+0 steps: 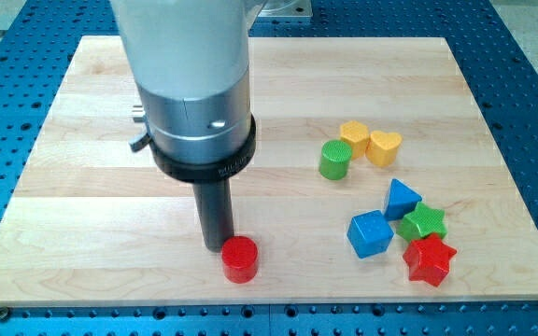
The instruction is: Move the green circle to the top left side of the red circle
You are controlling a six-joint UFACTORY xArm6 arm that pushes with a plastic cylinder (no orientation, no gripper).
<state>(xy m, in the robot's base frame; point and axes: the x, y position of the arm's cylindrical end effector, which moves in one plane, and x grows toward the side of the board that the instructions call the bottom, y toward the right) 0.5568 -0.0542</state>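
The green circle (334, 160) is a short green cylinder standing right of the board's middle, touching the yellow blocks beside it. The red circle (240, 259) is a short red cylinder near the board's bottom edge, left of centre. My tip (217, 246) is down on the board just to the upper left of the red circle, almost touching it, and far to the left of the green circle.
A yellow hexagon (354, 136) and a yellow heart (384, 147) sit right of the green circle. A blue triangle (402, 199), blue cube (371, 233), green star (423, 223) and red star (430, 259) cluster at lower right. The wooden board (82, 187) lies on a blue perforated table.
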